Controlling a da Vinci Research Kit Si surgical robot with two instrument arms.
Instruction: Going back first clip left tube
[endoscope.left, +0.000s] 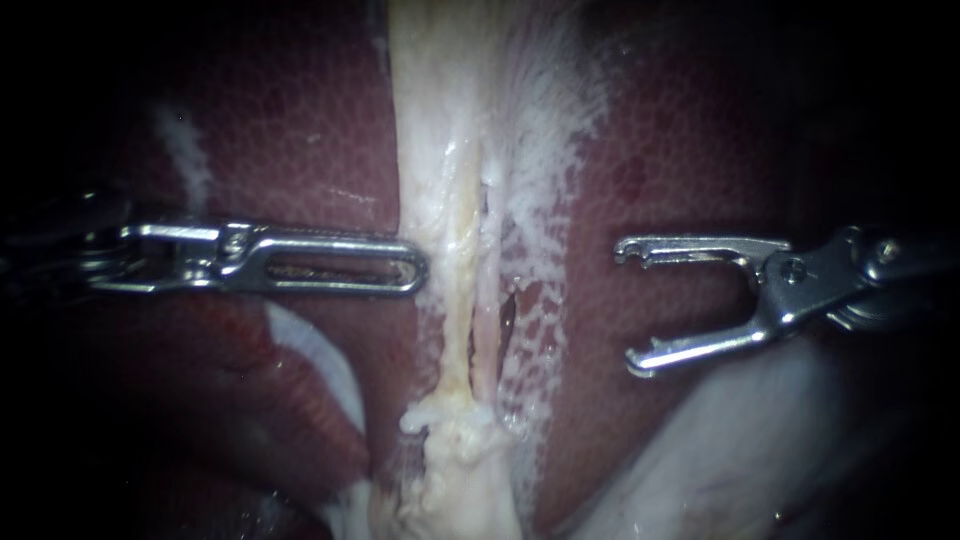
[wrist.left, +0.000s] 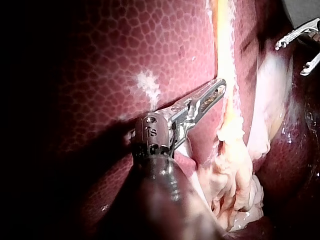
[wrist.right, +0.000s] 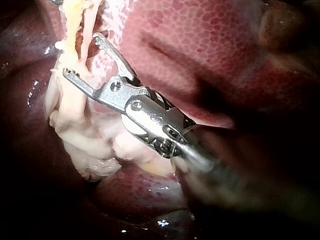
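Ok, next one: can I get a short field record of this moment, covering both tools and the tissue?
left tool: jaws shut, holding nothing, tip at the edge of the tubes
right tool: jaws open, empty, apart from the tubes, over the liver
tubes: two pale strands side by side, running down the liver
clip: none visible on either tube
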